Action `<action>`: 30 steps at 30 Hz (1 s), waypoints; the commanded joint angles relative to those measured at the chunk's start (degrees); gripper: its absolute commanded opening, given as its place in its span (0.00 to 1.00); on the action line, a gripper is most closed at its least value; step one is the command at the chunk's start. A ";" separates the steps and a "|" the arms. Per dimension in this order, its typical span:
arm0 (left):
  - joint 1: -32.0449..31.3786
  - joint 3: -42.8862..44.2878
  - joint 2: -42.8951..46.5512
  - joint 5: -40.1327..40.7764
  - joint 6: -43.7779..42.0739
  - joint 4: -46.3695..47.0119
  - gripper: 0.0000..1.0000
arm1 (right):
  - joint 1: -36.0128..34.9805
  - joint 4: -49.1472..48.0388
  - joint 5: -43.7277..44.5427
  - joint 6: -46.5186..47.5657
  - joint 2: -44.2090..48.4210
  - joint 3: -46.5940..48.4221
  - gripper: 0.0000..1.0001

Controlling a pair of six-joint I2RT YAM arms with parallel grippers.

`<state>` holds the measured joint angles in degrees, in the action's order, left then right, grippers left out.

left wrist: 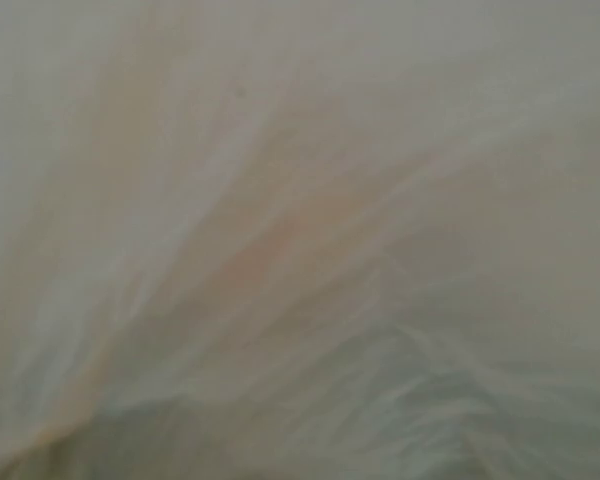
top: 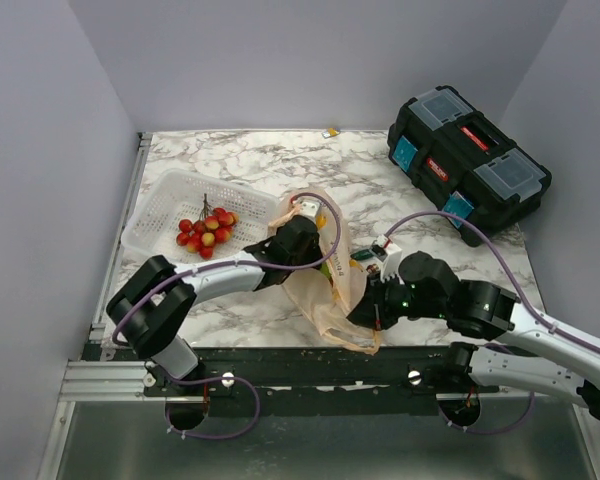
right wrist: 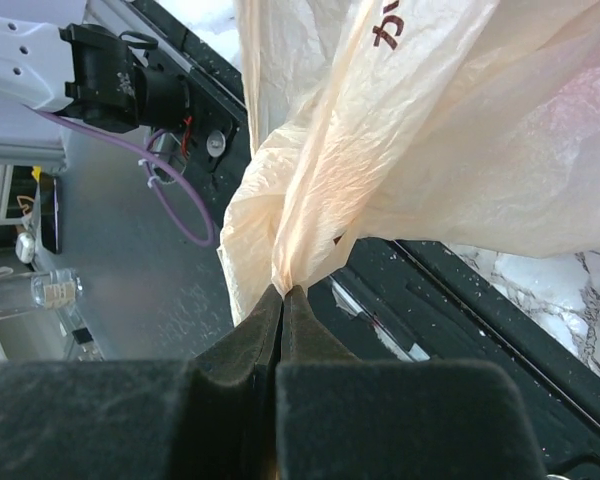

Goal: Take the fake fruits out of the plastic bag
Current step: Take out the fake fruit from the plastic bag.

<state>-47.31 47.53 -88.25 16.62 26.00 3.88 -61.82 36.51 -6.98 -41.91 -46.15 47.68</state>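
Bag: one thin peach-beige plastic bag, crumpled at the near middle of the bench, between my two arms. Its near corner reached the dark front rail.
Fruits: I could see green and yellow ones in the bag, but the film partly hid what lay inside.
Right hand: one, its fingers pressed together on a gathered fold of the bag's film at that near corner.
Left hand: one, at the bag's far end with a loop handle beside it. Its own camera gave me only blurred film, so I could not tell whether it was spread or closed.
Basket: one white mesh basket, just left of the bag, holding one bunch of red and yellow berries.
Toolbox: one black toolbox at the far right corner, well apart from the bag.
Surface: the bench top was white marble veined in grey.
Room: pale lilac walls stood at the left, back and right.
Edges: a metal strip ran down the bench's left side, and the dark rail ran along the front.
Open room: I saw bare marble behind the bag toward the back wall, and more between the bag and the toolbox.
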 commanded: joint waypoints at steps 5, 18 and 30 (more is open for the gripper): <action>0.45 5.88 -8.57 1.76 -2.27 -8.28 0.73 | -0.22 0.10 -0.58 0.80 2.16 -1.30 0.01; 0.45 6.07 -4.83 -3.77 -3.94 -9.88 0.26 | -0.18 0.42 3.22 1.59 1.68 -1.31 0.01; 0.46 2.87 8.72 -23.44 -1.90 -12.75 0.14 | -0.16 0.45 20.25 0.63 0.35 1.48 0.01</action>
<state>-46.87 52.29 -84.05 5.21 22.76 -7.38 -61.78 37.08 4.67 -41.01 -45.54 46.78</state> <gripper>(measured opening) 0.600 0.010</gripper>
